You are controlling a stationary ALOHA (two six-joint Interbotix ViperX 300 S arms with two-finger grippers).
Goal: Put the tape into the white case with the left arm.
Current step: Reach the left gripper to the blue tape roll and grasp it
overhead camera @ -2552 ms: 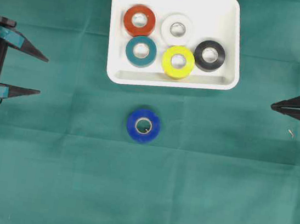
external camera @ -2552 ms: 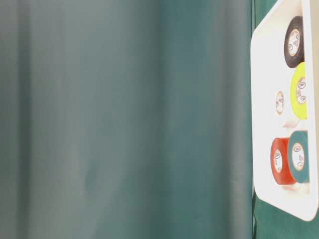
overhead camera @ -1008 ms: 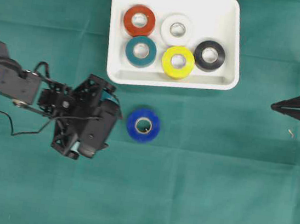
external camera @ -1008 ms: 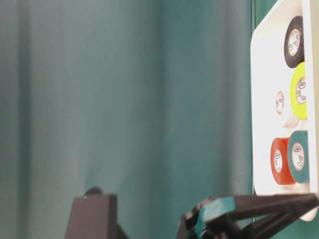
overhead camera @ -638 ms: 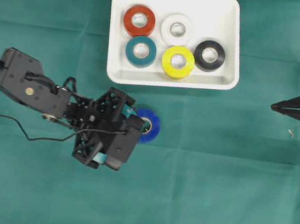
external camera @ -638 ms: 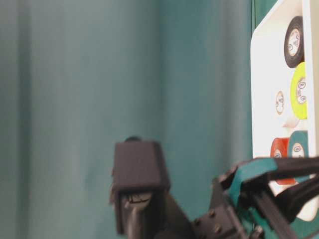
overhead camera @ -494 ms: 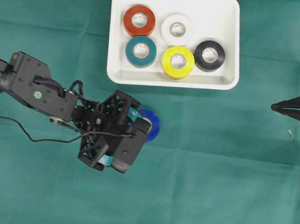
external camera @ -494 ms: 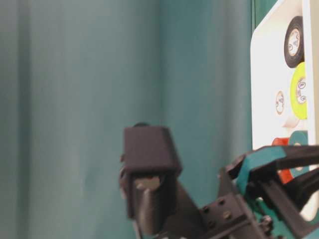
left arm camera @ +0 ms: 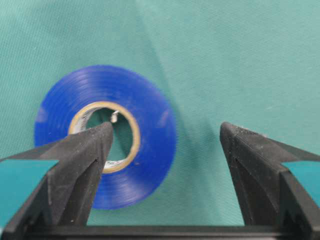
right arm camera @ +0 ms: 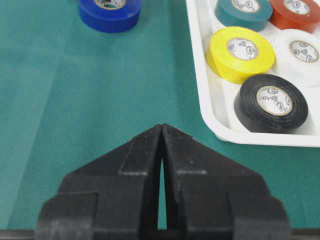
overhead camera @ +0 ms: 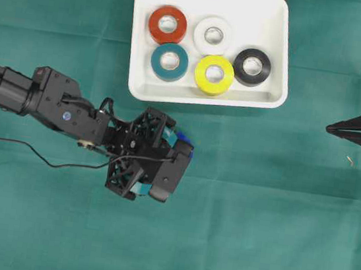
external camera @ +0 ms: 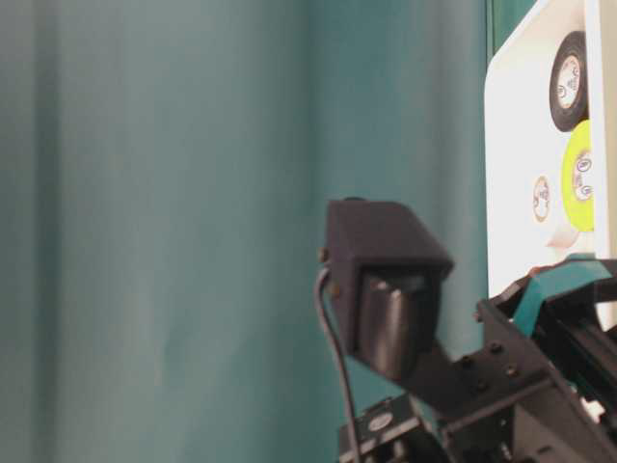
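- Blue tape (left arm camera: 105,135) flat on desk (overhead camera: 275,221) cloth, just outside white case (overhead camera: 274,27) near edge; not yet grasped.
- Left end effector (left arm camera: 165,150) wide open, empty, one finger (left arm camera: 75,165) over core, the other beside roll.
- Right end effector (right arm camera: 161,150) closed, idle, desk's right edge.
- Left: grip, lift, drop in case.

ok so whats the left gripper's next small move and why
Probably drop a bit lower and then close. The left gripper is open, one finger over the hole of the blue tape and the other outside it, so closing should pinch the roll's wall.

Tape roll (left arm camera: 105,135) on cloth (overhead camera: 275,221) beneath left end effector (left arm camera: 165,145), near white case (overhead camera: 279,15).
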